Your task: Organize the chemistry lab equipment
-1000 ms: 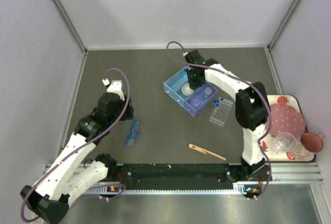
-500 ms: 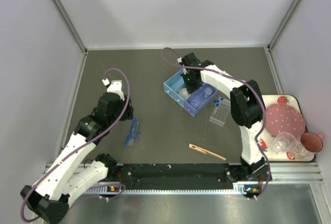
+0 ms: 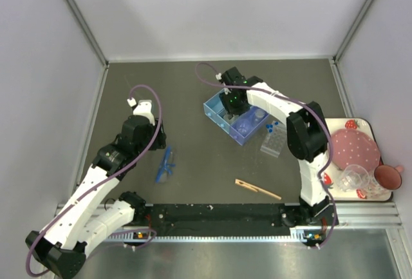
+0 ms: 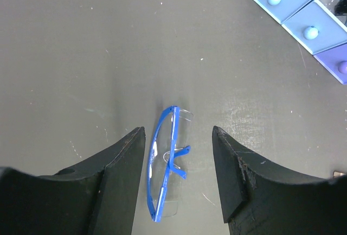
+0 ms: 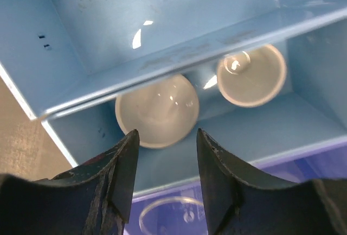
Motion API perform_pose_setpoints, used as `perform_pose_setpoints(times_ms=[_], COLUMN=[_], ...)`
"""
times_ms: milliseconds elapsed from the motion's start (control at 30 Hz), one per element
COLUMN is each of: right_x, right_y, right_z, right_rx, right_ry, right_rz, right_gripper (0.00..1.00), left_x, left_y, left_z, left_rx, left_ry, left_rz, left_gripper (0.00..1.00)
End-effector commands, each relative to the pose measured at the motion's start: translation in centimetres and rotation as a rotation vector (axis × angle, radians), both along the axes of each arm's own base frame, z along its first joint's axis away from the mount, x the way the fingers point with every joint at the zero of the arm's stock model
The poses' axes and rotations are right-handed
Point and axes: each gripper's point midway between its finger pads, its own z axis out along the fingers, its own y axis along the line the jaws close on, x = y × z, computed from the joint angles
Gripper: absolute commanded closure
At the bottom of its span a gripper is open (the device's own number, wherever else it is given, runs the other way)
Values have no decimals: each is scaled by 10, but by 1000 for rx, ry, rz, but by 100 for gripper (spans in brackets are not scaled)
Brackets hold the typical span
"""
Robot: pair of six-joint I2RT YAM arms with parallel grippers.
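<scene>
Blue-framed clear safety glasses (image 4: 165, 159) lie on the dark table, also in the top view (image 3: 166, 165). My left gripper (image 4: 178, 131) is open and hovers above them, a finger on each side, not touching. My right gripper (image 5: 165, 153) is open and empty over the blue drawer box (image 3: 215, 108). Two small round dishes (image 5: 157, 110) (image 5: 251, 75) lie in the light-blue drawer below it. Another clear dish (image 5: 168, 213) lies in the purple drawer (image 3: 248, 127). The clear tube rack (image 3: 273, 140) with blue-capped tubes (image 3: 273, 125) stands right of the box. A wooden clip (image 3: 257, 189) lies near the front.
The strawberry-print tray (image 3: 368, 124) with a pink plate, a pink cup (image 3: 388, 176) and clear glassware (image 3: 353, 177) sits at the right edge. The closed drawer fronts with round knobs (image 4: 310, 31) show in the left wrist view. Grey walls enclose the table.
My right gripper has moved left and a little to the front over the drawer box. The left arm and the glasses have not moved.
</scene>
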Motion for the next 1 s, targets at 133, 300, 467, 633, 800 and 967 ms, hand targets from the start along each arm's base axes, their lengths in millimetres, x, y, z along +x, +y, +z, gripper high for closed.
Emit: perform_pose_setpoints(times_ms=[133, 300, 467, 633, 800, 967], right_x=[-15, -65, -136, -196, -237, -266], right_y=[-7, -8, -21, -44, -49, -44], right_z=[152, 168, 140, 84, 47, 11], right_rx=[35, 93, 142, 128, 118, 53], right_ry=[-319, -307, -182, -5, 90, 157], right_rz=[-33, -14, 36, 28, 21, 110], right_gripper=[52, 52, 52, 50, 39, 34], left_x=[6, 6, 7, 8, 7, 6], left_y=[-2, -2, -4, -7, -7, -9], left_z=[6, 7, 8, 10, 10, 9], left_rx=[-16, -18, -23, -31, -34, -37], left_ry=[-37, -41, -41, -45, -47, -42], left_rz=[2, 4, -7, -18, -22, -33], left_gripper=[42, 42, 42, 42, 42, 43])
